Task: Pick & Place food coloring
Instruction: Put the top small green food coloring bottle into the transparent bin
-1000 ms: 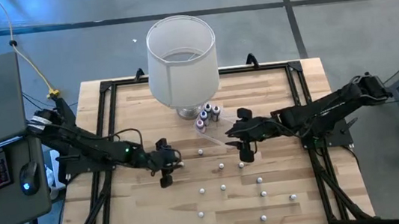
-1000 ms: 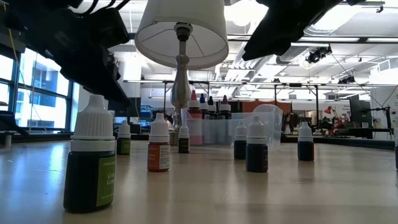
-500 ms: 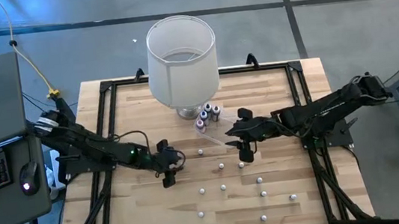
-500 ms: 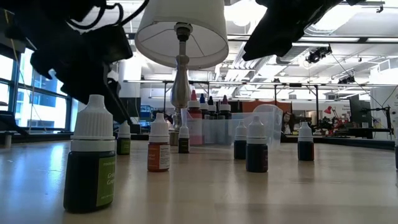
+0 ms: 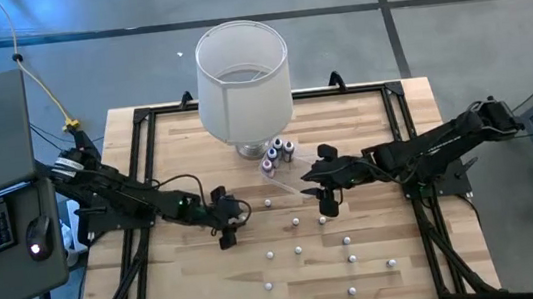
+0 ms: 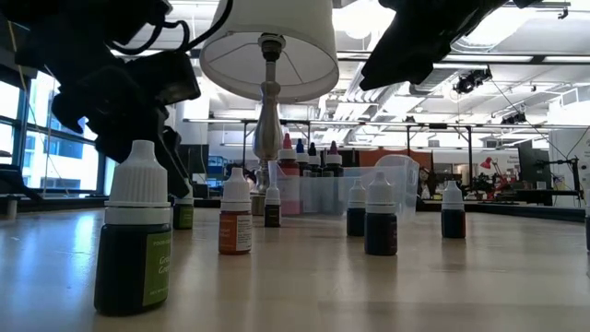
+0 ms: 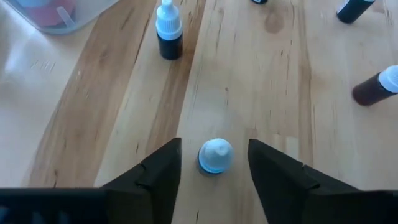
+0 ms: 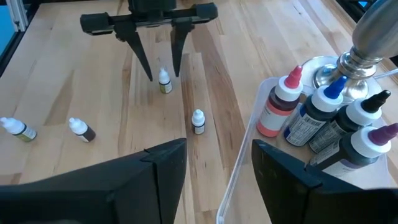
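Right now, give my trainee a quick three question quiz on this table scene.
1. True or false: the left pincer stands open around a small white-capped bottle.
2. Where do the larger bottles stand? A) on the bare table B) in the clear tub C) under the left arm
3. What stands beside the tub, at the table's far side?

Key: 1 true; 2 B; 3 the lamp.

your left gripper (image 5: 230, 217) hangs low over the surface, jaws partly open and pointing down. your right gripper (image 5: 313, 189) hovers mid-surface, jaws parted, arm stretched in from the right.
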`<state>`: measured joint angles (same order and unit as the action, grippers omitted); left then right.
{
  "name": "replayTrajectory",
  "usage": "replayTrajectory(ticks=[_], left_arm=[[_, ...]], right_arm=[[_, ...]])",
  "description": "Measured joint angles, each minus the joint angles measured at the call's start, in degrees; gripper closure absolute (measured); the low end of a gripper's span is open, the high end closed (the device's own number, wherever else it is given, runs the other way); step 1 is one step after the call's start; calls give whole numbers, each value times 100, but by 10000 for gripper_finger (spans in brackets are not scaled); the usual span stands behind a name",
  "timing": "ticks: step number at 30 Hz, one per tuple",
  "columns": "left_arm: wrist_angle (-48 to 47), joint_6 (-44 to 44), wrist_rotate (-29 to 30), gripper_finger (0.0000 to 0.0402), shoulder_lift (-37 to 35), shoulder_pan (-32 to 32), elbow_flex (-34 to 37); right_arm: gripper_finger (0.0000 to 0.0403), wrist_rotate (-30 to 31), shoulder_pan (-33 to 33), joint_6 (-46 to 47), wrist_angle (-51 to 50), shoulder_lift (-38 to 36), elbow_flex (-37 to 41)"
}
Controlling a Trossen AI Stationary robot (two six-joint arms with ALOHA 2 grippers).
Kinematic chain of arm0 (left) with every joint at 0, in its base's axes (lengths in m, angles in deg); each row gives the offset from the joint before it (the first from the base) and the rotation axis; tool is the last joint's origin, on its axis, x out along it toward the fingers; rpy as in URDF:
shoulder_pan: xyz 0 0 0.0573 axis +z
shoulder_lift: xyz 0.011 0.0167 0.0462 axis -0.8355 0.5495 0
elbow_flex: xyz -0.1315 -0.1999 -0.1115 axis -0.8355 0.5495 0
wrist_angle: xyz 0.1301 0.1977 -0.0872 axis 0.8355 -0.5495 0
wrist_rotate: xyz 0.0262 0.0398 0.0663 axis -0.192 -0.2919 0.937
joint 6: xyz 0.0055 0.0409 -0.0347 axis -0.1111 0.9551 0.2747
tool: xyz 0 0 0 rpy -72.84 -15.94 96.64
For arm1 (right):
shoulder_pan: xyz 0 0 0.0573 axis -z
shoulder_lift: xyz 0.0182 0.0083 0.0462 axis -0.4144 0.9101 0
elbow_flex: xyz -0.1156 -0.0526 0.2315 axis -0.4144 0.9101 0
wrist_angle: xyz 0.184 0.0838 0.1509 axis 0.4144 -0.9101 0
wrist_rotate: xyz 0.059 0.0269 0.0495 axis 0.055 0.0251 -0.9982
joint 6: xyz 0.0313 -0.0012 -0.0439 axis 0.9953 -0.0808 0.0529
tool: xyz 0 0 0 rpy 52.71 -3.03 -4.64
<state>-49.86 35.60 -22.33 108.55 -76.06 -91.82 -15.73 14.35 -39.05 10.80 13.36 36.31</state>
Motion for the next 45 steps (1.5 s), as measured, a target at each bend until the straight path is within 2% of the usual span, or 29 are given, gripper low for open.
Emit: replayTrajectory(ticks=[8,15,19,23,29,31,34,38,45], left_arm=[[0,0,-215,309,0,2,0],[-15,-4,-127,352,0,241,-99],[-11,8,-251,357,0,414,-480],[-118,447,-355,358,0,452,-1076],[-1219,1189,-22,353,0,530,-2248],[-1423,1222,-106,351,0,672,-2498],[-1410,1207,-459,350,109,1012,-2675],[-1383,1287,-419,350,411,1484,-2682],[-460,1353,-958,349,1258,2182,-2723]], right_arm=[[230,0,0,-1,0,0,0],[230,0,0,-2,0,0,0],[230,0,0,-28,0,0,0],[230,0,0,-39,0,0,0],[230,0,0,-41,0,0,0],[230,0,0,-42,0,0,0],[230,0,0,-43,0,0,0],[230,0,0,-43,-2,-2,0],[230,0,0,-44,66,-2,2]])
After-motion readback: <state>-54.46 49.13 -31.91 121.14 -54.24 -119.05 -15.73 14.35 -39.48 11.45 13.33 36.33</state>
